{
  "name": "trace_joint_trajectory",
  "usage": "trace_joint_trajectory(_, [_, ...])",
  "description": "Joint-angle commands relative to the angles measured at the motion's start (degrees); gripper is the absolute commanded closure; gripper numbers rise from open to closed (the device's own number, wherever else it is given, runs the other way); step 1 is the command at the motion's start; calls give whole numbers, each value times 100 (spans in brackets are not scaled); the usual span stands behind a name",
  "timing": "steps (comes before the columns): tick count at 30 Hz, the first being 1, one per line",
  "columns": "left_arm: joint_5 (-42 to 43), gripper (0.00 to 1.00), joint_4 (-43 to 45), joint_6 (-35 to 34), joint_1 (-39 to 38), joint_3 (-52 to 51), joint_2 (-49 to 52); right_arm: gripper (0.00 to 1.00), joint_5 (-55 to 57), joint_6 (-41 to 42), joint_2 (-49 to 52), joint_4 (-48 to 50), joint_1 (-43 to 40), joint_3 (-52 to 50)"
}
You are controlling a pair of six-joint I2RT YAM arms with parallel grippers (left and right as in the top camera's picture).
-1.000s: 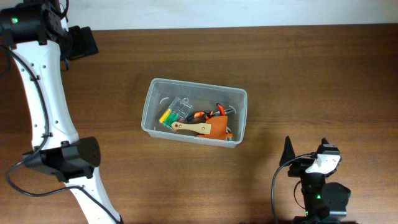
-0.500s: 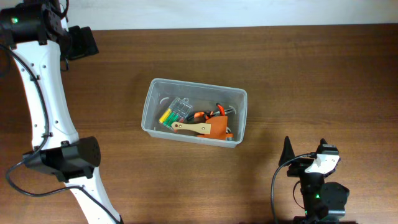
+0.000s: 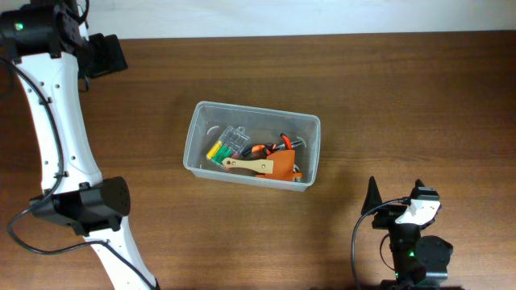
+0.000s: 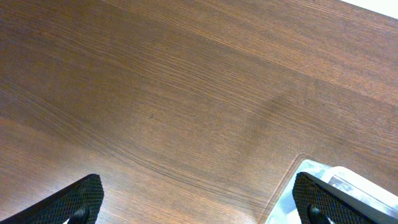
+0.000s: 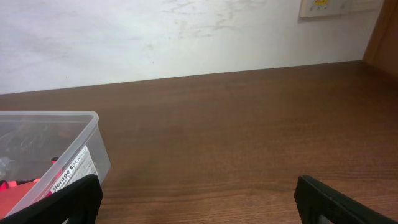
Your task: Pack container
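The left arm (image 3: 55, 105) has glossy white links, black joint housings (image 3: 90, 205), thin black cables (image 3: 11, 228) and a green light (image 3: 19, 26), the left claw (image 4: 199, 200) has grainy black fingertips (image 4: 78, 200), and the right arm (image 3: 429, 256) is black with a white cap (image 3: 419, 211).

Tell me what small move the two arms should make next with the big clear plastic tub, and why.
Probably none beyond parking the arms: the large translucent clear plastic tub already holds the tools, such as the small clear screwdriver case, and both the left gripper and the right gripper are open, empty and well away from it.
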Motion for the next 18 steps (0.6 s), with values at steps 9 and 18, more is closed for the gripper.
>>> trace_joint_trajectory(9, [-39, 1, -4, -50, 26, 94, -52, 1, 92, -35, -66, 17, -33, -55])
trace_joint_trajectory(18, [-98, 1, -26, -50, 31, 94, -472, 1, 92, -35, -66, 17, -33, -55])
